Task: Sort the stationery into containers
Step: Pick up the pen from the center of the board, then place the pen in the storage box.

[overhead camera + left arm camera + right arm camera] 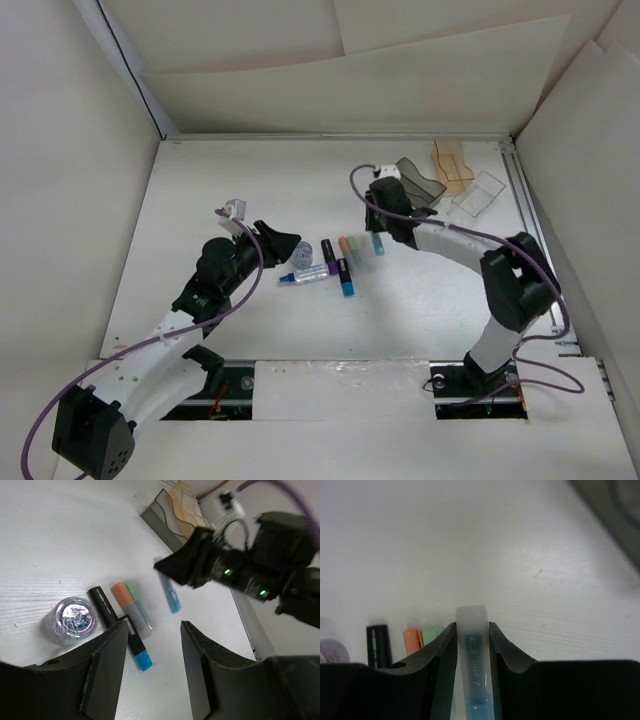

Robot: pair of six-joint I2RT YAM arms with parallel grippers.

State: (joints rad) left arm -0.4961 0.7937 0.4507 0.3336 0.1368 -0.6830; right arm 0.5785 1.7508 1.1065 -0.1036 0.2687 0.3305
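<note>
Nearest, the left hand hovers with jaws partly apart and empty, above the loose stationery on the counter, a matt white surface with faint wood grain. Beneath it lie the roll, a squat clear cylinder with glinting contents, a black marker and an orange marker, both short smooth plastic barrels. Further out, the right hand is clamped on a light-blue marker with a frosted rounded cap, gripped across the barrel and apparently lifted off the counter. At the far right corner stand the grey bin, tan bin and clear bin, thin-walled open rectangular boxes set close together. Step in hand, as judged: carrying one picked marker to a bin. The next move calls for lining the marker up lengthwise over an opening before release.
</note>
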